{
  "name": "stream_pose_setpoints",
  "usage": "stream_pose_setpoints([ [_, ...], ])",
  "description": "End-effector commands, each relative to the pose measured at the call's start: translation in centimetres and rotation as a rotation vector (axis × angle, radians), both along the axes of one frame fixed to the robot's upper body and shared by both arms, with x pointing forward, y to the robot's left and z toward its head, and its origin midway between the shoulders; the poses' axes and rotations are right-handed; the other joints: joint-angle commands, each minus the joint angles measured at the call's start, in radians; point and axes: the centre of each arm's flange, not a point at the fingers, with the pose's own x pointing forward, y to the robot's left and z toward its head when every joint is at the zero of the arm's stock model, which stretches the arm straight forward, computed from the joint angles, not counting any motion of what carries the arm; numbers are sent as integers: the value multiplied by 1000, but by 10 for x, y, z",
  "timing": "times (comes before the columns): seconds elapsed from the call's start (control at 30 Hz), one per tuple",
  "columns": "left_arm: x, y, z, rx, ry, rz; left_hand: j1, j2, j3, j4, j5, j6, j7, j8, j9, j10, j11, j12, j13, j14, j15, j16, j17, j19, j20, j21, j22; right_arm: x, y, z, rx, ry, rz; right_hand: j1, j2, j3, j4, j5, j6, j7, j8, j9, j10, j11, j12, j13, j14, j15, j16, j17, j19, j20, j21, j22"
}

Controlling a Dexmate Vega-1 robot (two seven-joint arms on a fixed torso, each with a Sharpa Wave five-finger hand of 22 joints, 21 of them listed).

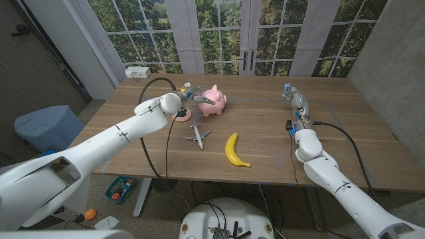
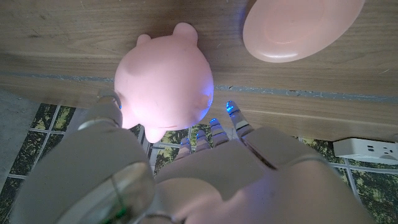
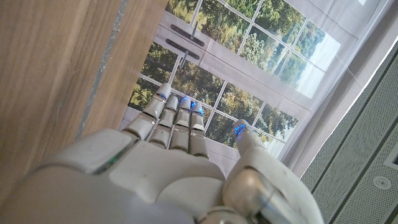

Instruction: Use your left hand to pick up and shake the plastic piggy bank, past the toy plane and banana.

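Already the left hand (image 1: pixel 194 98) is at the pink plastic piggy bank (image 1: pixel 214 101), its fingers (image 2: pixel 106 109) spread around the rounded body; they are wide open and do not actually grip it. Nearer the robot than those fingertips lie the toy plane (image 1: pixel 198 136) and the banana (image 1: pixel 234 151), apart from each other. Just beside the fingers sits a pink plate (image 2: pixel 298 25). Well apart, the right hand (image 1: pixel 295 101) holds nothing, fingers (image 3: pixel 177 118) straight and close together
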Motion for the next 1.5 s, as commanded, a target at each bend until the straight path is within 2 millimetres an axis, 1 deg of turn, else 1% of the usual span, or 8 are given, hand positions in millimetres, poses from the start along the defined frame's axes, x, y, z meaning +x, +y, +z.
stream_pose_setpoints([
  [0.03, -13, 7, 1, -60, -60, -49, -34, 7, 1, -2, -2, -131, -7, -1, 0, -138, -3, 5, -5, -132, -1, -8, 0, -84, -8, -56, 1, -3, 3, -2, -3, 1, -2, 7, -2, 2, 8, 5, -2, -2, -2, 3, 6, 3, -4, 3, 11, -1, -6, 5, 5, -4, -5, 6],
  [0.17, -18, 12, 1, -117, -107, -88, -60, 10, -5, 4, -4, -171, -7, -1, 0, -182, -10, 6, -7, -192, -9, -9, 0, -102, -17, -74, 1, -3, 4, -2, -7, 2, 2, 7, -3, 1, 8, 5, -2, -3, -3, 3, 6, 4, -5, 3, 8, -2, -7, 5, 4, -5, -6, 6],
  [0.3, -23, 18, 0, -184, -151, -137, -89, 15, -12, 14, -4, -145, 6, 14, -1, -176, -16, 17, -10, -202, -31, -1, -2, -86, -51, -77, 1, -4, 5, -2, -7, 4, 7, 4, -5, -1, 10, 4, -2, -4, -3, 3, 6, 4, -5, 3, 9, -2, -8, 5, 5, -6, -7, 6],
  [0.6, -28, 26, -2, -372, -231, -310, -165, 58, -14, 32, 2, 8, 87, 45, -8, -68, -57, 45, -19, -118, -78, 23, -9, 23, -128, -74, -2, -4, 6, -2, -6, -1, 30, -20, -18, -18, 22, -2, 0, -2, -2, 3, 2, 1, -6, 3, 8, -7, -13, 4, 9, -16, -9, 6],
  [0.7, -29, 28, -3, -433, -258, -361, -187, 85, -8, 40, 5, 42, 92, 44, -10, -37, -67, 48, -20, -91, -87, 26, -9, 53, -156, -74, -3, -4, 7, 0, -14, -2, 40, -32, -15, -23, 31, -4, 1, -5, -2, 3, -5, -7, -10, 2, 1, -18, -18, 5, 12, -33, -10, 6],
  [0.9, -27, 35, -7, -573, -298, -481, -251, 205, 49, 100, 17, 158, 99, 39, -13, 57, -58, 51, -23, -16, -108, 31, -7, 131, -207, -82, -6, -4, 8, 2, -18, -3, 64, -63, 4, -27, 66, -1, -14, -20, -8, 1, -33, -32, -23, -3, -28, -45, -33, 8, 3, -67, -21, 4],
  [1.13, -27, 45, -12, -672, -311, -597, -277, 222, 166, 194, 40, 203, 96, 20, -12, 107, -50, 44, -23, 27, -124, 28, -5, 175, -239, -91, -7, -5, 9, 4, -13, -21, 74, -77, 6, -27, 85, 1, -21, -22, -10, 0, -43, -40, -27, -5, -36, -55, -38, 10, 3, -84, -26, 2],
  [1.5, -31, 74, -19, -816, -313, -740, -280, 217, 243, 238, 50, 239, 103, 18, -12, 141, -47, 42, -23, 62, -125, 29, -7, 202, -250, -98, -8, -19, 7, 3, 6, -46, -17, -96, -8, -35, 100, 2, -20, -18, -9, 0, -41, -37, -26, -8, -32, -51, -42, 8, 12, -82, -27, 0],
])
